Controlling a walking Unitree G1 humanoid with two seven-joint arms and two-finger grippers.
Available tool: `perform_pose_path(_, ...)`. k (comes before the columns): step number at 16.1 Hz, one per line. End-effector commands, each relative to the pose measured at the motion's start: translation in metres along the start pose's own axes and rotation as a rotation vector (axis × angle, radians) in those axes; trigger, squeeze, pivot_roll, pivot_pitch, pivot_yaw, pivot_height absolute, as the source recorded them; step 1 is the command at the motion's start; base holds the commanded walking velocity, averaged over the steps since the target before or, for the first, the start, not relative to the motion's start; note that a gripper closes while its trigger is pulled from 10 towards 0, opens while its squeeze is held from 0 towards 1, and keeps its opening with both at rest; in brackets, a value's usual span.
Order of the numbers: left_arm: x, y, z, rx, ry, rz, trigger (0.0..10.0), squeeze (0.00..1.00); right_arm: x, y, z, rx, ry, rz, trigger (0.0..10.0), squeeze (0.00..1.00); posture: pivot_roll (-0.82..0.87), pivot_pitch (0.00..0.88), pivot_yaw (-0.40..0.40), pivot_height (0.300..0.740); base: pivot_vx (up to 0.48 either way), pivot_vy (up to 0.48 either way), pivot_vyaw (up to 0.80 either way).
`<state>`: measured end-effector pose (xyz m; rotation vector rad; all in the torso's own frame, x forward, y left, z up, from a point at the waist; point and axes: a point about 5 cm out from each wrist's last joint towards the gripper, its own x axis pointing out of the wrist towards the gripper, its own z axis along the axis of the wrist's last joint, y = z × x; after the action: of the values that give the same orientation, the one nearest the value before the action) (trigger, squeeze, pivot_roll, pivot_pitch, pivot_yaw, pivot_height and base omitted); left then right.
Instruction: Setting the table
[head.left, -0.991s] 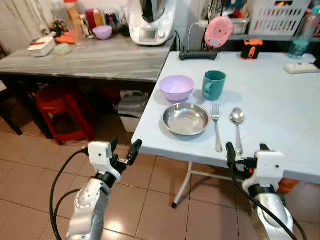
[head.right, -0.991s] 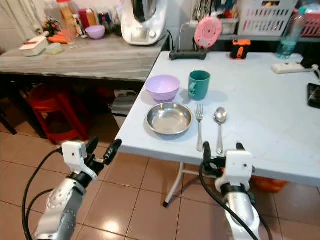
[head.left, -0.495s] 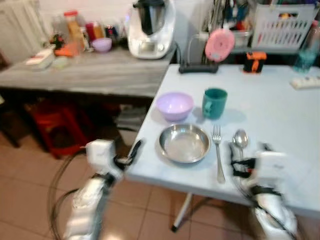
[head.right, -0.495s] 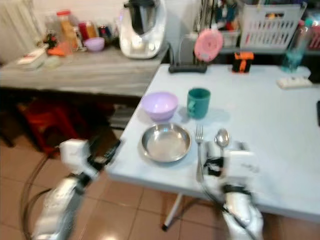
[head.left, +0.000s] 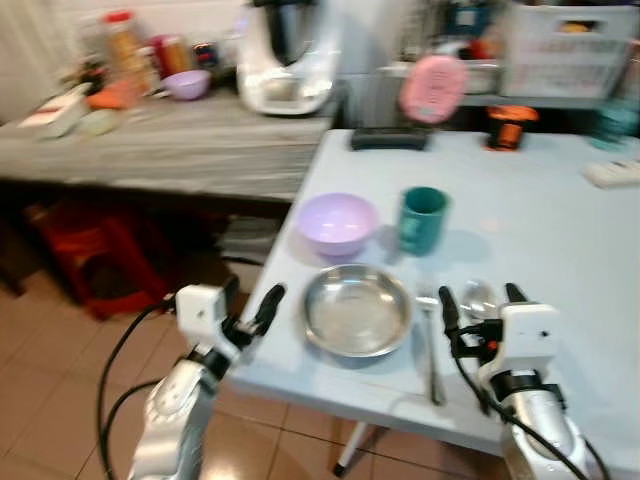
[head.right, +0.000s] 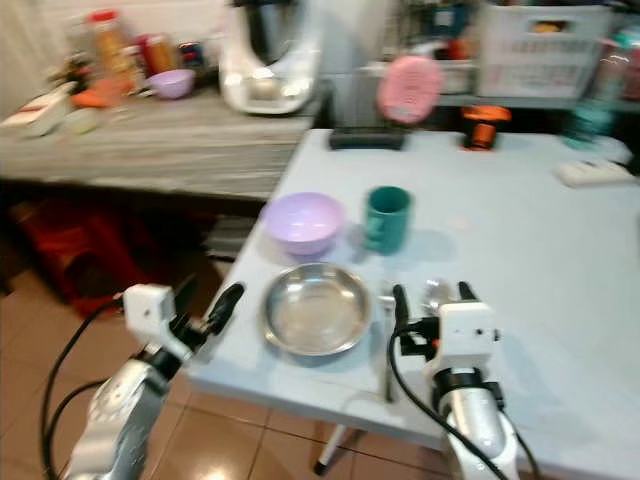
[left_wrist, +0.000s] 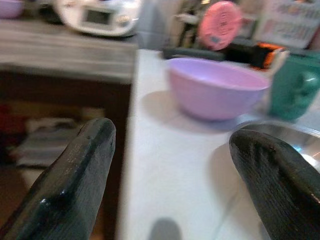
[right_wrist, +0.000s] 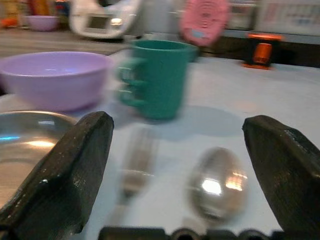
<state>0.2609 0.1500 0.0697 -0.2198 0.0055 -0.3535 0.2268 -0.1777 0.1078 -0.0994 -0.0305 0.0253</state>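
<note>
**Steel plate laid, pincers empty at the near edge**

Steel, lilac and teal make up one place setting on the pale worktop (head.left: 560, 200). From the left: the left pincer (head.left: 248, 308) hangs just off the worktop's near corner, fingers apart, holding nothing. Past it the bowl (head.left: 335, 220) stands behind the plate (head.left: 358, 310), with the mug (head.left: 422, 218) just beside the bowl. A fork (head.left: 430, 340) lies to the right of the plate and a spoon (head.left: 478, 298) beside that. The right pincer (head.left: 478, 305) hovers over the spoon, fingers spread, gripping nothing.

This setting looks finished; whether more places are wanted I cannot tell.

Head views give the whole layout. The left wrist view brings the bowl close at worktop height, with the plate rim peeping by one finger; the right wrist view shows fork and spoon lying between its spread fingers.
</note>
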Motion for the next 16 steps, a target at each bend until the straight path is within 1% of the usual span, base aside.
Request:
perform_pose_path(1,-0.003,0.005,0.004,0.034,-0.008,-0.004,10.0,0.00,0.000,0.004,0.006,0.000,-0.021,0.024,10.0,0.00,-0.15,0.000,0.077,0.740,0.000,0.000,0.00)
perform_pose_path(3,-0.006,0.007,0.003,0.041,0.000,-0.011,10.0,0.00,0.000,0.005,0.005,-0.003,-0.020,0.033,10.0,0.00,-0.15,0.000,0.077,0.740,0.000,0.000,0.71)
perform_pose_path(5,-0.009,0.008,0.001,0.046,0.019,-0.052,10.0,0.00,0.000,0.005,0.004,0.005,-0.010,0.028,10.0,0.00,-0.15,0.000,0.077,0.740,0.000,0.000,0.63)
perform_pose_path(7,-0.014,0.005,-0.002,0.035,0.048,-0.121,10.0,0.00,-0.001,0.004,0.001,0.019,0.009,0.027,10.0,0.00,-0.15,0.000,0.073,0.740,0.000,0.000,0.00)
perform_pose_path(10,-0.016,0.002,-0.003,0.027,0.059,-0.177,10.0,0.00,-0.001,0.002,-0.002,0.020,0.038,0.021,10.0,0.00,-0.15,0.000,0.072,0.740,0.000,0.000,0.00)
perform_pose_path(12,-0.017,-0.003,-0.005,0.001,0.073,-0.255,10.0,0.00,-0.004,-0.003,-0.007,0.014,0.076,-0.026,10.0,0.00,-0.15,0.000,0.072,0.740,0.000,0.000,0.00)
perform_pose_path(15,-0.017,-0.006,-0.006,-0.018,0.085,-0.311,10.0,0.00,-0.002,-0.006,-0.009,0.057,0.103,-0.044,10.0,0.00,-0.15,0.000,0.072,0.740,0.000,0.000,0.00)
perform_pose_path(16,-0.018,-0.009,-0.008,-0.031,0.098,-0.352,10.0,0.00,0.000,-0.006,-0.009,0.080,0.116,-0.040,10.0,0.00,-0.16,0.003,0.076,0.740,0.000,0.000,0.00)
